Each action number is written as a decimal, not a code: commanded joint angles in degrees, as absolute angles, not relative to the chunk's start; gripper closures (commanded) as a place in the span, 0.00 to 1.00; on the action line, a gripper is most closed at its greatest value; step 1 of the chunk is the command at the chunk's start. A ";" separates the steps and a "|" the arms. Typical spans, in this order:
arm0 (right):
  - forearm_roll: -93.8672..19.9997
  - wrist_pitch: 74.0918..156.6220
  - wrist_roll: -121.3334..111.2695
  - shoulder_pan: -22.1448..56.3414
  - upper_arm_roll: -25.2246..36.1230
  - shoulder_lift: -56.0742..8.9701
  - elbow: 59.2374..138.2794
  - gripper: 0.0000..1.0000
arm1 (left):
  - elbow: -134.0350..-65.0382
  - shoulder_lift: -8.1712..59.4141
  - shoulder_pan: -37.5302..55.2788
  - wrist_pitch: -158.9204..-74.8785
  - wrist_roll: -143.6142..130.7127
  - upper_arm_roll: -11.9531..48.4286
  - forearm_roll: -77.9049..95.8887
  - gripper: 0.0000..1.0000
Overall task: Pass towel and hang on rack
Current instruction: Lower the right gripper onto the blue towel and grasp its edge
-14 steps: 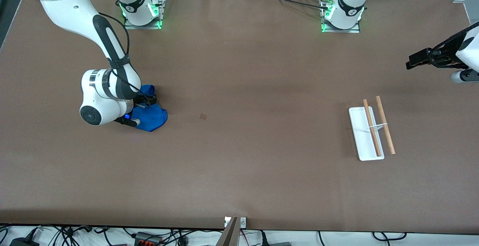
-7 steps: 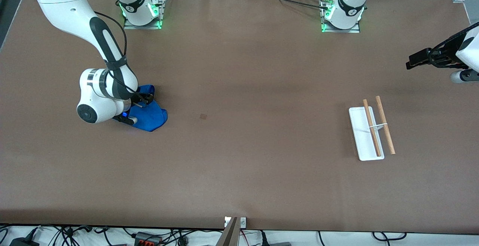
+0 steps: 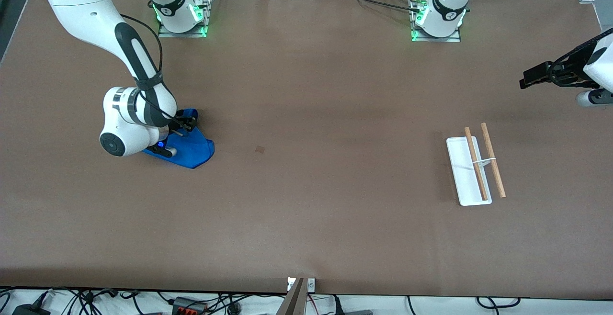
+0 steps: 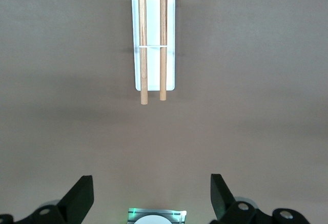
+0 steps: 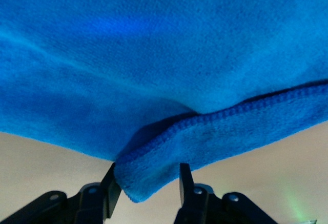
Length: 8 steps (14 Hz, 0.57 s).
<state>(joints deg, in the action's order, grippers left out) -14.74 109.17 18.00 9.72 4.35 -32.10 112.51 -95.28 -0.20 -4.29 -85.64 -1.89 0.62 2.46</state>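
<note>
The royal-blue towel [image 3: 195, 148] lies crumpled on the table toward the right arm's end. My right gripper [image 3: 184, 126] is down at its edge. In the right wrist view the towel [image 5: 154, 55] fills the upper part of the frame, and a folded hem corner lies between the gripper's [image 5: 147, 175] fingers. It touches one finger [image 5: 111, 183] and stands apart from the other, so the jaws are open around it. The rack [image 3: 460, 162], with a white base and two wooden rods, stands toward the left arm's end. My left gripper [image 3: 527, 78] waits open and empty, up in the air, and sees the rack [image 4: 154, 39] between its spread jaws [image 4: 151, 183].
The brown table [image 3: 306, 185] carries a small dark mark [image 3: 260, 149] between the towel and the rack. The arm bases [image 3: 436, 23] stand along the table's farthest edge. Cables lie off the nearest edge.
My right wrist has shifted slightly toward the right arm's end of the table, staying low at the towel's edge. The left arm and the rack have not moved.
</note>
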 commanded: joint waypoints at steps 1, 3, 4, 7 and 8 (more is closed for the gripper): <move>-15.73 109.60 18.63 9.75 4.04 -31.12 113.47 0.85 | -93.43 0.62 -4.57 -84.38 -1.67 0.70 3.16 0.00; -16.00 109.42 18.63 9.41 4.04 -31.03 113.12 1.00 | -93.43 0.62 -4.66 -84.38 -1.58 0.70 3.16 0.00; -16.08 109.34 18.63 9.67 4.04 -30.76 113.03 1.00 | -93.43 0.62 -4.66 -84.38 -1.67 0.70 3.16 0.00; -15.91 105.32 17.58 10.02 3.96 -29.19 109.27 1.00 | -93.43 0.62 -4.66 -84.38 -1.67 0.70 3.16 0.00; -15.82 100.94 17.67 10.28 3.96 -29.09 104.72 1.00 | -93.43 0.62 -4.57 -84.38 -1.67 0.70 3.16 0.00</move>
